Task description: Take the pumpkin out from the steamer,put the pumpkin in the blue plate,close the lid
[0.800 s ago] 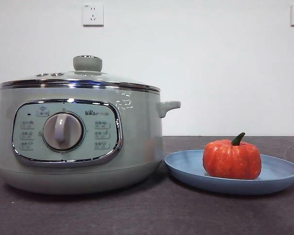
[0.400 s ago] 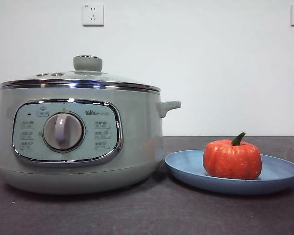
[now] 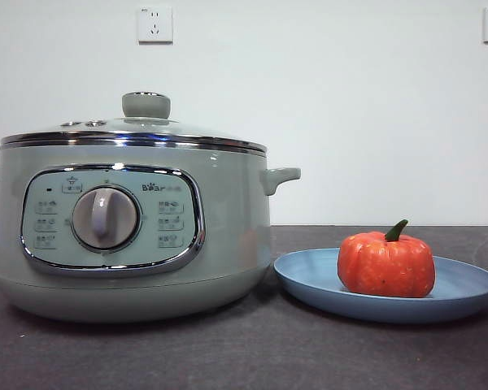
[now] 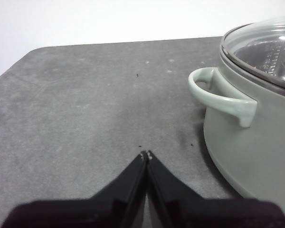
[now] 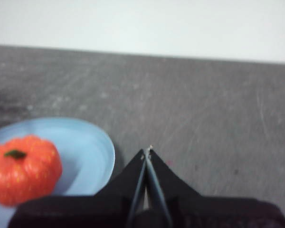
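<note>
Pumpkin sits in the blue plate, lid on the steamer, both grippers clenched empty, so you've nothing left but retreat.

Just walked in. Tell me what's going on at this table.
Nothing is being handled at the moment. The pumpkin sits in the blue plate, and the lid is closed on the steamer beside it. The left gripper hangs shut over bare table next to the steamer's side handle, and the right gripper hangs shut just off the plate's edge. From how things lie, the job looks finished.
</note>
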Available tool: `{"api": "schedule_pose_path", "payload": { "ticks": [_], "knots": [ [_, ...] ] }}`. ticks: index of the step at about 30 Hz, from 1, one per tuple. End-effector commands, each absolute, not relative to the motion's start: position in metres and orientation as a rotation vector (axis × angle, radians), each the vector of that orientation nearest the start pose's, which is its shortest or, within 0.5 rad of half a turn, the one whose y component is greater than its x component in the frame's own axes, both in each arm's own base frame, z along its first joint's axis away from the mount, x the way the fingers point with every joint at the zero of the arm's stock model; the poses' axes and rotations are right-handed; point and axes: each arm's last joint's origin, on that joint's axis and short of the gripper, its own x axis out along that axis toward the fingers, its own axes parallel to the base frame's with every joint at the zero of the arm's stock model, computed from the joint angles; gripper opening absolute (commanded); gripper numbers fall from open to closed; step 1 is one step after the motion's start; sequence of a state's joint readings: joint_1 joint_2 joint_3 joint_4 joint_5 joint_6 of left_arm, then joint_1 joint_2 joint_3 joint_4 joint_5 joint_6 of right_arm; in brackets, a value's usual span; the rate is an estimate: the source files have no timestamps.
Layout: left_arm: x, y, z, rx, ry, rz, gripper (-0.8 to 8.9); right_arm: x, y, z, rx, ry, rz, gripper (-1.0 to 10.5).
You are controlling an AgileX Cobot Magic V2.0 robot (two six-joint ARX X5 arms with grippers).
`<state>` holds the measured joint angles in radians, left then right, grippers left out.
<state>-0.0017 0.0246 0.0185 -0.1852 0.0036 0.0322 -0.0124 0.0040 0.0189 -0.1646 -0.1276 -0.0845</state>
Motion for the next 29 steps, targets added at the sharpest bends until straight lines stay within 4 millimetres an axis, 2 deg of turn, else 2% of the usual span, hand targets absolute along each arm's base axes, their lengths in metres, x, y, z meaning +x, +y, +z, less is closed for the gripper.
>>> {"api": "schedule_pose_path", "payload": {
  "ticks": [1, 29],
  "knots": [
    [0.0967, 0.0, 0.1454, 0.022, 0.207, -0.006, -0.02, 0.0957, 0.0024, 0.1489, -0.047, 0.168, 0.117, -0.2],
    [0.0967, 0.0, 0.1454, 0.022, 0.207, -0.006, -0.02, 0.096, 0.0024, 0.1491, -0.02, 0.17, 0.115, -0.2]
  ]
}}
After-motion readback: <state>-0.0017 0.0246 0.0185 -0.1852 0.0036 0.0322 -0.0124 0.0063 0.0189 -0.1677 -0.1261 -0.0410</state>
